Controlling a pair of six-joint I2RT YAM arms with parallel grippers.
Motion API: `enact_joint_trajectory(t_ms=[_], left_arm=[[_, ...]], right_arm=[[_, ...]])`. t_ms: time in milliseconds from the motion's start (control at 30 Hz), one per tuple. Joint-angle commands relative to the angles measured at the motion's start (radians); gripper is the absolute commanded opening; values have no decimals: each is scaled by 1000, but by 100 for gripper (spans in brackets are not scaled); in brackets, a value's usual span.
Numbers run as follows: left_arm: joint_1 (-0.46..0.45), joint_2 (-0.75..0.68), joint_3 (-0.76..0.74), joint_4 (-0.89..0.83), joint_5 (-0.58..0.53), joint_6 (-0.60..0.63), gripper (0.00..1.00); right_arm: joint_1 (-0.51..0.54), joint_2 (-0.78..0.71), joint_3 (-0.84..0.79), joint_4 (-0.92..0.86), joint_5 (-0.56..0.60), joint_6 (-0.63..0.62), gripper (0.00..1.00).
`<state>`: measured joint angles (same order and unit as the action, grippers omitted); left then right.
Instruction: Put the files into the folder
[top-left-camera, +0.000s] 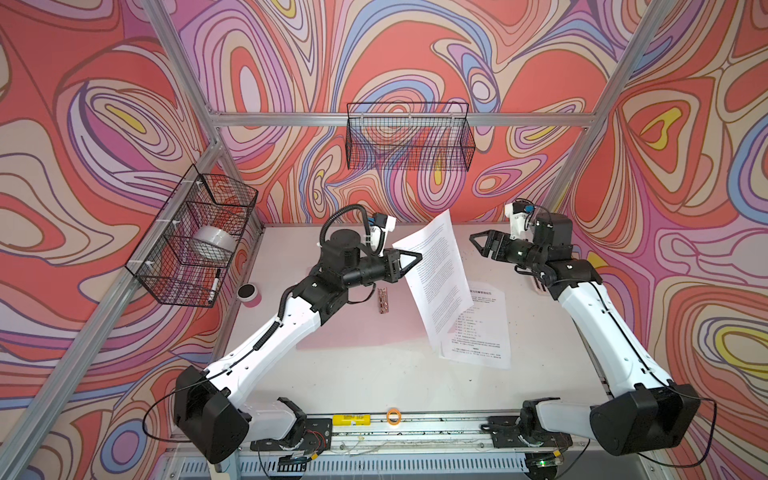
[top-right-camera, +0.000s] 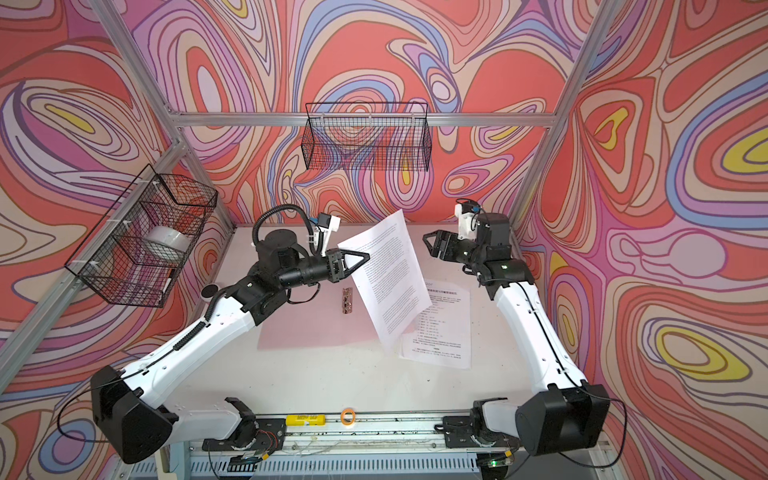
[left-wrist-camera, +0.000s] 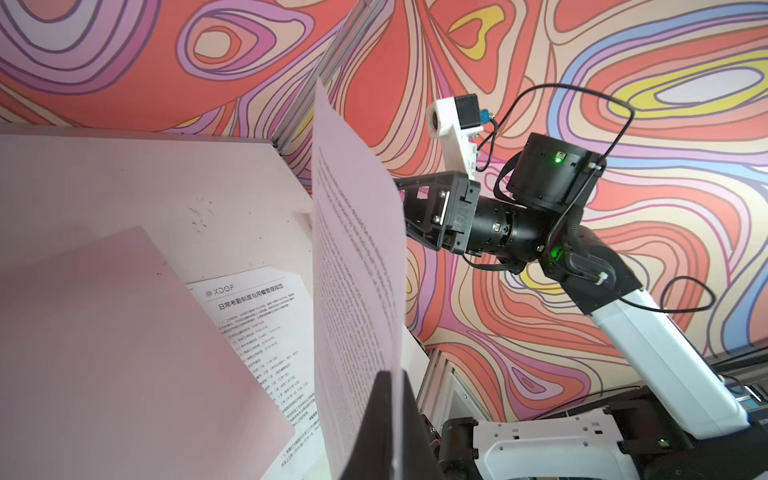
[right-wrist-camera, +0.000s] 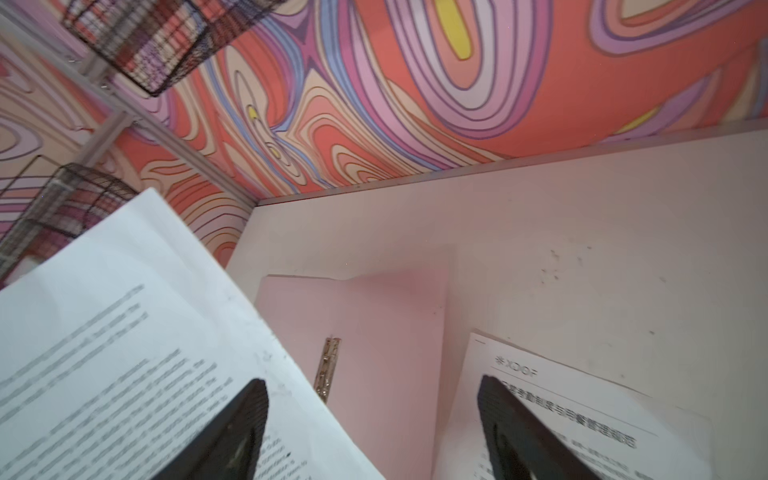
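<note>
Left wrist view: the lifted sheet (left-wrist-camera: 357, 257) stands steeply tilted, one edge pinched in the closed left gripper (top-left-camera: 415, 258), which keeps the page clear of the table (top-left-camera: 374, 382).
Right gripper (top-left-camera: 478, 245): jaws wide apart and holding nothing, just beyond the sheet's far edge; one arm probably carries it alone.
Folder (top-left-camera: 353, 328): lies opened flat below the left gripper, with its clip (top-left-camera: 383, 300) exposed to take pages.
Headed sheet (top-left-camera: 482, 332): flat on the table below the right gripper, just beside the folder, not yet filed.

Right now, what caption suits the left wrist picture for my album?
Left gripper holds up one printed sheet; pink folder and another sheet lie on the table.
</note>
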<state>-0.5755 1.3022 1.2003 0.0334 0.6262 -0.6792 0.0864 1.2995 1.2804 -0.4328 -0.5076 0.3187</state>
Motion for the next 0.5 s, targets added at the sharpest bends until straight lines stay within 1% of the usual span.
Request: enact_joint_trajectory(t_ms=[0, 100, 167, 200, 267, 400, 467], left_arm=[[47, -46, -24, -51, 145, 27, 0], [98, -42, -38, 2, 250, -14, 0], [130, -23, -64, 107, 309, -89, 0], [141, -11, -77, 177, 355, -129, 0], [149, 5, -80, 239, 387, -168, 0], [148, 2, -48, 211, 394, -155, 0], [148, 7, -30, 217, 406, -171, 0]], right_arm=[[-4, -11, -39, 133, -277, -18, 83], [-3, 37, -39, 152, -436, -43, 83], [-2, 66, -55, 174, -482, -41, 83], [-2, 73, -68, 185, -500, -49, 82], [-1, 74, -96, 213, -498, -52, 83], [1, 79, -98, 217, -517, -80, 84], [3, 88, -105, 239, -539, -85, 85]])
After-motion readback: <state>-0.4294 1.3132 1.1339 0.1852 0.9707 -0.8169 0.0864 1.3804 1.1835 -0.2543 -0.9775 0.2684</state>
